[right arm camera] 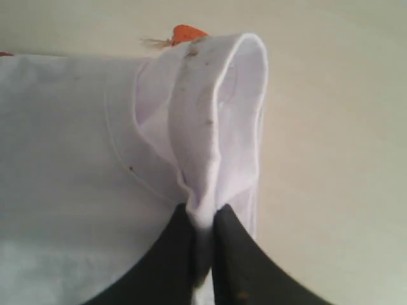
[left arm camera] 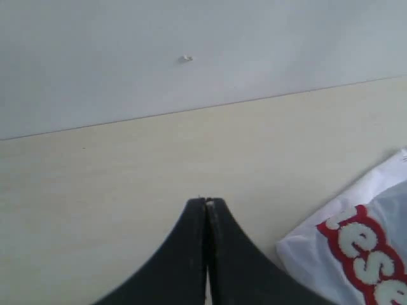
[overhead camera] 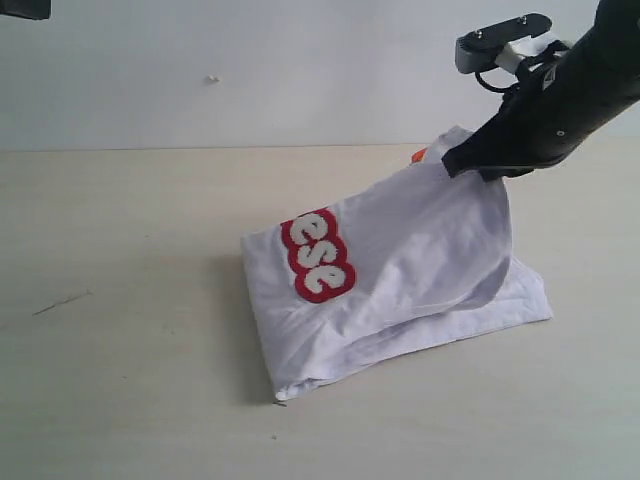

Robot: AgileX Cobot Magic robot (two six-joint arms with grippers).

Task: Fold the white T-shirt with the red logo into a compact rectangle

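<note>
The white T-shirt [overhead camera: 400, 270] lies partly folded on the table, its right side lifted off the surface. The red logo [overhead camera: 318, 256] shows three white letters at the shirt's left part and appears again as the red logo [left arm camera: 359, 254] in the left wrist view. My right gripper [overhead camera: 450, 165] is shut on the shirt's ribbed neck edge [right arm camera: 206, 159] and holds it up; the orange neck tag [right arm camera: 186, 32] peeks out behind. My left gripper [left arm camera: 207, 202] is shut and empty, above bare table to the left of the shirt, out of the exterior view.
The pale wooden table [overhead camera: 130, 300] meets a white wall [overhead camera: 250, 70] at the back. A small speck [overhead camera: 211, 79] sits on the wall. A thin scratch [overhead camera: 60, 301] marks the table at the left.
</note>
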